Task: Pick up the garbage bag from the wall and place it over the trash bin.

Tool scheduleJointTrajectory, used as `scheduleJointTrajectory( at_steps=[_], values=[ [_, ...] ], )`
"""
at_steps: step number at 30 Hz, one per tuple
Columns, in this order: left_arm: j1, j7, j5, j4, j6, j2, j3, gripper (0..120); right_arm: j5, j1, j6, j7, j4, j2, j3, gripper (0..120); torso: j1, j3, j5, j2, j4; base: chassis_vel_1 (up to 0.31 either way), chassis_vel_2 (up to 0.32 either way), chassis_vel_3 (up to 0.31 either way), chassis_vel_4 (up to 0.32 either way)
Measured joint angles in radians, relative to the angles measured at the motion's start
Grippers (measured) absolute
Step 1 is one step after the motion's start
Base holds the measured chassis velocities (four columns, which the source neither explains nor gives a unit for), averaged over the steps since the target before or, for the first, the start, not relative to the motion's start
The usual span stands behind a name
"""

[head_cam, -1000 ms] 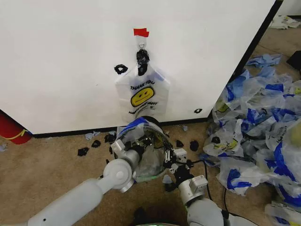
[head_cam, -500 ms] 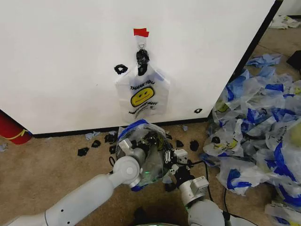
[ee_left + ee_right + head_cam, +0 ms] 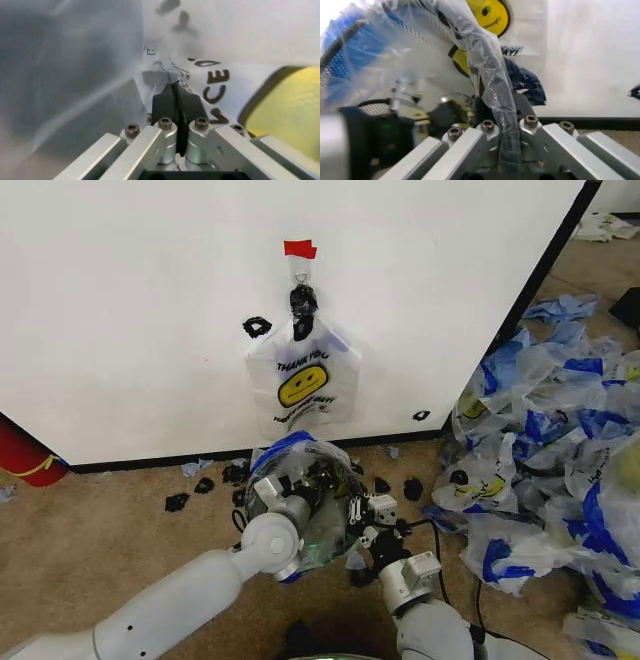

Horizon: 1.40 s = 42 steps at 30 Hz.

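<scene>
A translucent garbage bag (image 3: 297, 463) with blue handles lies draped over the small black mesh trash bin (image 3: 328, 476) on the carpet, just in front of the wall (image 3: 150, 300). My left gripper (image 3: 290, 492) is inside the bin's mouth, toward its far side, shut on the bag's film (image 3: 240, 45) beside its yellow smiley print. At the bin's right rim, my right gripper (image 3: 362, 515) is shut on a twisted strand of the bag (image 3: 487, 71); the mesh bin (image 3: 340, 52) shows beside it. Another smiley bag (image 3: 303, 385) hangs on the wall from a black clip (image 3: 302, 300) under red tape (image 3: 299, 249).
A large heap of similar bags (image 3: 545, 450) covers the floor to the right. A red rounded object (image 3: 25, 455) sits at the wall's base on the left. Black scraps (image 3: 205, 485) dot the carpet, and cables (image 3: 440, 565) trail near my right arm.
My left arm has pushed forward and to the right, carrying the bag film farther over the bin. The right gripper has stayed at the bin's right rim.
</scene>
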State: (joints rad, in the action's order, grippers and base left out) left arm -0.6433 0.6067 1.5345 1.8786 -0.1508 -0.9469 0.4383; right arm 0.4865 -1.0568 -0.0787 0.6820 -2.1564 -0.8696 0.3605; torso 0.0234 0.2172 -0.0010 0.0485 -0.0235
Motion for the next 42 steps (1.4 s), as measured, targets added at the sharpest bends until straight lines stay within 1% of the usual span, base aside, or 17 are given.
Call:
scheduleJointTrajectory(
  at_steps=[5, 10, 15, 18, 19, 20, 30, 33, 36, 37, 41, 42],
  values=[
    [-0.02, 0.001, -0.003, 0.028, 0.0, 0.024, -0.018, 0, 0.0, -0.004, 0.002, 0.0, 0.001, -0.001, 0.002, 0, 0.0, 0.0, 0.0, 0.0, 0.0001, 0.0, 0.0, 0.0, 0.0],
    [-0.033, -0.004, -0.021, 0.021, -0.001, 0.019, -0.032, 0, -0.009, -0.016, 0.002, -0.004, 0.002, 0.003, 0.011, 0, 0.0, 0.0, -0.0001, 0.0, 0.0, 0.0, 0.0, 0.0, 0.0],
    [-0.038, -0.023, -0.05, -0.04, -0.011, -0.033, -0.044, 0, -0.041, -0.049, -0.007, -0.013, -0.003, 0.025, 0.031, 0, 0.0, 0.0, 0.0002, 0.0, -0.0001, 0.0, 0.0, 0.0, 0.0],
    [-0.037, -0.024, -0.052, -0.047, -0.012, -0.038, -0.044, 0, -0.043, -0.05, -0.008, -0.014, -0.004, 0.026, 0.032, 0, 0.0, 0.0, 0.0, 0.0, -0.0002, 0.0, 0.0, 0.0, 0.0],
    [-0.035, -0.026, -0.059, -0.069, -0.017, -0.061, -0.043, 0, -0.053, -0.058, -0.014, -0.018, -0.006, 0.033, 0.038, 0, 0.0, 0.0, 0.0003, 0.0, -0.0001, 0.0, 0.0, 0.0, 0.0],
    [-0.034, -0.026, -0.062, -0.077, -0.018, -0.068, -0.042, 0, -0.055, -0.06, -0.016, -0.019, -0.007, 0.035, 0.039, 0, 0.0, 0.0, 0.0001, 0.0, -0.0001, 0.0, 0.0, 0.0, 0.0],
    [-0.03, -0.029, -0.077, -0.106, -0.024, -0.095, -0.033, 0, -0.065, -0.067, -0.025, -0.027, -0.009, 0.044, 0.044, 0, 0.0, 0.0, 0.0001, 0.0, -0.0001, 0.0, 0.0, 0.0, 0.0],
    [-0.029, -0.025, -0.079, -0.09, -0.024, -0.079, -0.027, 0, -0.062, -0.062, -0.025, -0.028, -0.009, 0.044, 0.042, 0, 0.0, 0.0, 0.0, 0.0, 0.0, 0.0, 0.0, 0.0, 0.0],
    [-0.024, -0.01, -0.073, -0.054, -0.023, -0.048, -0.017, 0, -0.056, -0.048, -0.02, -0.028, 0.001, 0.036, 0.04, 0, 0.0, 0.0, -0.0003, 0.0, -0.0002, 0.0, 0.0, 0.0, 0.0],
    [-0.024, -0.01, -0.073, -0.054, -0.023, -0.048, -0.017, 0, -0.056, -0.048, -0.02, -0.028, 0.001, 0.036, 0.04, 0, 0.0, 0.0, -0.0003, 0.0, -0.0002, 0.0, 0.0, 0.0, 0.0],
    [-0.02, 0.026, -0.031, 0.056, -0.009, 0.048, 0.008, 0, -0.04, -0.007, -0.01, -0.026, 0.017, 0.033, 0.036, 0, 0.0, 0.0, 0.0002, 0.0, 0.0001, 0.0, 0.0, 0.0, 0.0],
    [-0.022, 0.03, -0.025, 0.064, -0.006, 0.057, 0.01, 0, -0.038, -0.001, -0.009, -0.024, 0.019, 0.033, 0.035, 0, 0.0, 0.0, 0.0002, 0.0, 0.0, 0.0, 0.0, 0.0, 0.0]
  ],
)
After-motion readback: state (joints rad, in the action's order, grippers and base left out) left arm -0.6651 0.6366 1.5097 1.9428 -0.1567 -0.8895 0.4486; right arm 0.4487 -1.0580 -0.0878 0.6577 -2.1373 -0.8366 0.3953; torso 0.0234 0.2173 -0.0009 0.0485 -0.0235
